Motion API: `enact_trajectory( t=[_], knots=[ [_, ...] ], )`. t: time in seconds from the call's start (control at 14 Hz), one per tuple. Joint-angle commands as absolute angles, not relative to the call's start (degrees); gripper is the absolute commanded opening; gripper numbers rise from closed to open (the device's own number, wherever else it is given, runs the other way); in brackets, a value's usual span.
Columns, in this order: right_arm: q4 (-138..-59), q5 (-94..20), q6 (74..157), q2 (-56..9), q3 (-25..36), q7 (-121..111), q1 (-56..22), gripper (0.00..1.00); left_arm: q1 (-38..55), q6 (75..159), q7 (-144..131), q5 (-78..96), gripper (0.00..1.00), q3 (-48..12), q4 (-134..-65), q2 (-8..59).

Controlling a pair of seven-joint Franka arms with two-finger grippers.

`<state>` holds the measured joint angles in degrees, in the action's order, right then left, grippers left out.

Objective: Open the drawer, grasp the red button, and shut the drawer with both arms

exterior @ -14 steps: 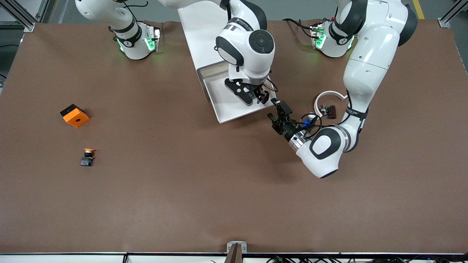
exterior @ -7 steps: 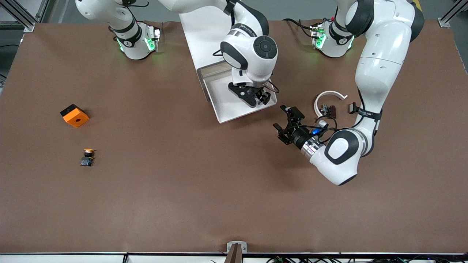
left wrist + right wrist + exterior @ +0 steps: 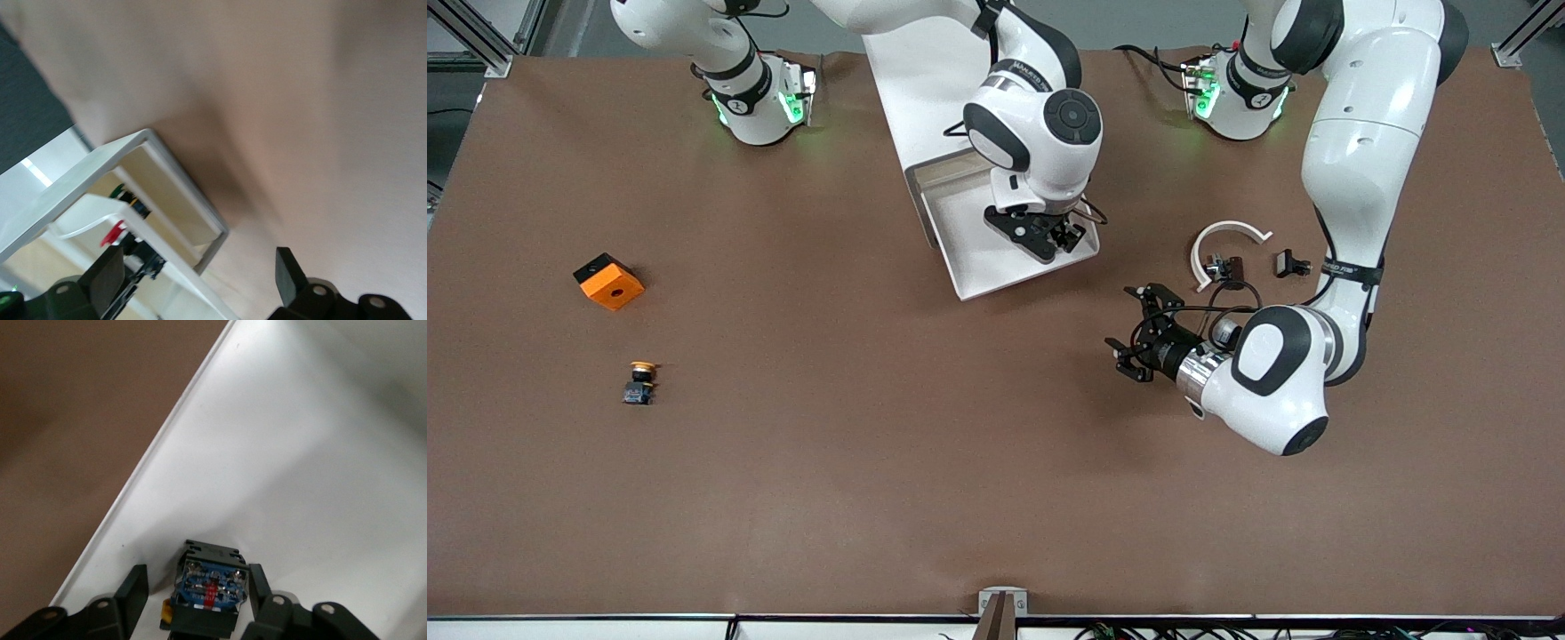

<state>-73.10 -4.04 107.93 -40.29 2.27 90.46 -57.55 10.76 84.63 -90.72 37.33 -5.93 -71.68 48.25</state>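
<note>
The drawer (image 3: 978, 267) stands pulled out of the white cabinet (image 3: 925, 89), its tray open to view. My right gripper (image 3: 1042, 236) is down in the tray. In the right wrist view its open fingers (image 3: 133, 587) straddle the button (image 3: 210, 583), whose black-and-blue base faces the camera. One finger is close against the base and a gap shows at the other. The left wrist view shows the drawer (image 3: 167, 193) and the button's red cap (image 3: 113, 233) inside it. My left gripper (image 3: 1140, 342) is open and empty over bare table, beside the drawer toward the left arm's end; it also shows in the left wrist view (image 3: 197, 283).
An orange cube with a hole (image 3: 609, 282) and an orange-yellow capped button (image 3: 640, 380) lie toward the right arm's end. A white ring arc (image 3: 1227, 238) and small black parts (image 3: 1232, 267) (image 3: 1291, 263) lie close to the left arm's forearm.
My left gripper has drawn back from the drawer's corner toward the front camera, staying open. My right gripper has shifted slightly within the tray.
</note>
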Motion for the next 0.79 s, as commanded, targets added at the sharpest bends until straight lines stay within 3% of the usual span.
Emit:
enact_trajectory(
  t=[0.0, 0.36, 0.71],
  knots=[
    [-73.65, -3.6, 107.58, -40.17, 2.72, 89.91, -57.83, 0.0, 11.6, 88.76, -86.67, 34.64, 1.0, -5.8, -72.16, 46.5],
    [-72.78, -3.95, 106.62, -39.29, 2.72, 89.13, -55.64, 0.0, 14.67, 92.71, -73.06, 28.85, 1.0, -5.45, -72.07, 44.83],
    [-66.11, -6.32, 98.81, -39.02, 2.46, 85.27, -50.72, 0.0, 16.43, 97.98, -58.83, 20.93, 1.0, -5.28, -72.16, 42.55]
  ],
)
